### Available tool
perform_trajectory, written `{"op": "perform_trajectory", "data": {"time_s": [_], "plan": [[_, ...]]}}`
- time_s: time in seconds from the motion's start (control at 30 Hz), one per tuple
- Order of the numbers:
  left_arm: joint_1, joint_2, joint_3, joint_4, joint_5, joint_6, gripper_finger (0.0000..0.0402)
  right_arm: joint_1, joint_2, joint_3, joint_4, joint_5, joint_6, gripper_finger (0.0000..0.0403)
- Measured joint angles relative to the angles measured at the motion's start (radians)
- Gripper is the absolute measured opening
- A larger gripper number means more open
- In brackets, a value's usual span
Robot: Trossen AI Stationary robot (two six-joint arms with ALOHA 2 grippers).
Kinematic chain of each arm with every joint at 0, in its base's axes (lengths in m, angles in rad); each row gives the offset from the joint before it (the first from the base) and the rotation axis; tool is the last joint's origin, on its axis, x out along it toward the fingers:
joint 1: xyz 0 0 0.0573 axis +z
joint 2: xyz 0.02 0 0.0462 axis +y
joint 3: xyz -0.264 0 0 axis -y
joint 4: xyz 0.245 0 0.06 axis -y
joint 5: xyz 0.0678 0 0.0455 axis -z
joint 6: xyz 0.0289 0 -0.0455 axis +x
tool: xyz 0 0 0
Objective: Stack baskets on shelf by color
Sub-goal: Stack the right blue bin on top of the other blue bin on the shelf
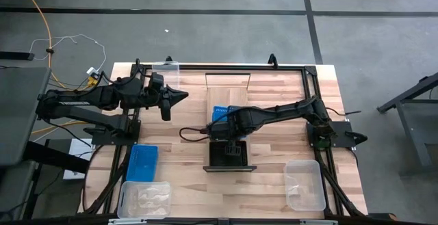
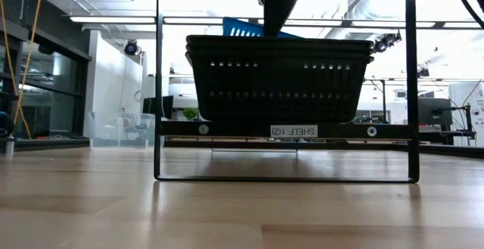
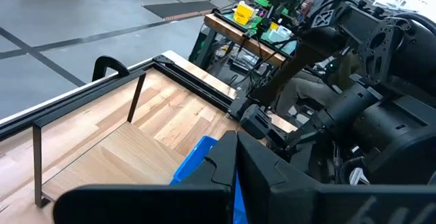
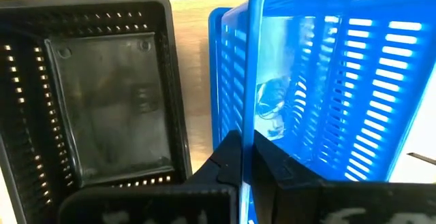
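Now planked wood tabletop [image 1: 274,150] under shelf [image 2: 283,131], grey concrete floor [image 1: 226,37] ard.

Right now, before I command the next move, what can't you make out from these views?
- High view: the right gripper hides its grip on the blue basket.
- Low view: the black baskets hide most of the blue basket.
- High view: the left gripper hides what lies beneath it.

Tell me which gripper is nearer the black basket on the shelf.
Right. The right gripper, shut on a blue basket, hangs right beside the black basket on the shelf. The left gripper is shut, well off toward the table's far left.
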Motion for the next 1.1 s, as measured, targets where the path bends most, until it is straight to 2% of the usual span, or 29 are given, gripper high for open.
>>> {"op": "perform_trajectory", "data": {"time_s": [0.2, 0.67, 0.97, 1.1], "plan": [[0.0, 0.0, 0.0, 0.0, -0.01, 0.0, 0.0, 0.0, 0.0, 0.0, -0.004, -0.001, 0.008, 0.0014], [0.0, 0.0, 0.0, 0.0, -0.011, 0.0, 0.0, -0.002, 0.0, 0.0, -0.01, 0.012, 0.06, 0.012], [0.0, 0.0, 0.001, -0.001, -0.011, 0.0, 0.0, 0.0, -0.038, 0.0, 0.008, -0.05, -0.002, 0.0129], [0.0, 0.0, 0.001, -0.004, -0.011, 0.0, 0.0, 0.006, -0.08, 0.0, 0.007, -0.042, -0.053, 0.0125]]}}
